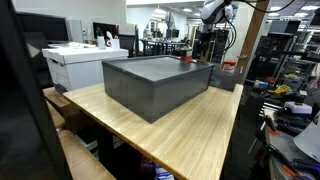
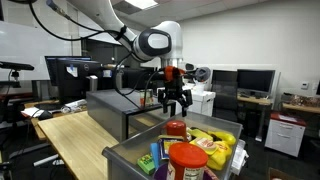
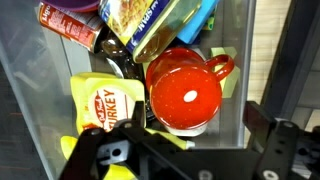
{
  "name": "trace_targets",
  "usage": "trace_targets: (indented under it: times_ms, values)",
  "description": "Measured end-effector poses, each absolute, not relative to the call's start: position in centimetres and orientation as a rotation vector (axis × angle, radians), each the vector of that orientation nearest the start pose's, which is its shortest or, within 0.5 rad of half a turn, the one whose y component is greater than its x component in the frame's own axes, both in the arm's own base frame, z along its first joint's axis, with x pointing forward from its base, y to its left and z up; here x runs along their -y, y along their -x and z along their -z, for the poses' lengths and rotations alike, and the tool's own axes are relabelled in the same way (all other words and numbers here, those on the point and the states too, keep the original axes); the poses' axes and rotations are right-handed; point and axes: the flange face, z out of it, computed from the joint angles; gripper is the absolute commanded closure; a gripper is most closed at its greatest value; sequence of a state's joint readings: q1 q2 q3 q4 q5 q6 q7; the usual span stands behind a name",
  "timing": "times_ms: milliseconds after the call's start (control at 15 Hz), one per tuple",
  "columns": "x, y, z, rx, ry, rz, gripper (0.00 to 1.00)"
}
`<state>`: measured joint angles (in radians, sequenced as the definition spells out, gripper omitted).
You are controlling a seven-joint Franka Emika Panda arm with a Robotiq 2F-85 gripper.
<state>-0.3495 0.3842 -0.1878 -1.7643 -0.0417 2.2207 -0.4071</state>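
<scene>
Tool (image 2: 176, 101) hovers with jaws apart above the grey plastic bin (image 2: 125, 152) on the worktop (image 1: 190, 125).
Judged best: descend straight, centring on the glossy red mug (image 3: 185, 90), clear of the yellow packet (image 3: 104, 102).

The gripper (image 2: 176, 103) hangs spread above a red mug (image 2: 177, 129) in the bin (image 2: 128, 157).

Glossy red mug (image 3: 184, 92) — matt grey bin (image 1: 150, 85), wooden table (image 1: 190, 140).

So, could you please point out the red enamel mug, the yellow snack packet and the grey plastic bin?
Red enamel mug (image 3: 185, 88), wrist view, its top.
Yellow snack packet (image 3: 105, 105), wrist view, printed front.
Grey plastic bin (image 1: 150, 95), exterior view, side wall.
</scene>
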Motion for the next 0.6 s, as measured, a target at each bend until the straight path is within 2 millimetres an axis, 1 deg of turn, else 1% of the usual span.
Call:
trace_targets:
  times_ms: [333, 600]
  values:
    - [33.1, -57.2, -35.8, -0.159, 3.265, 0.042, 0.00]
    - [33.8, -58.4, -35.8, -0.173, 3.274, 0.063, 0.00]
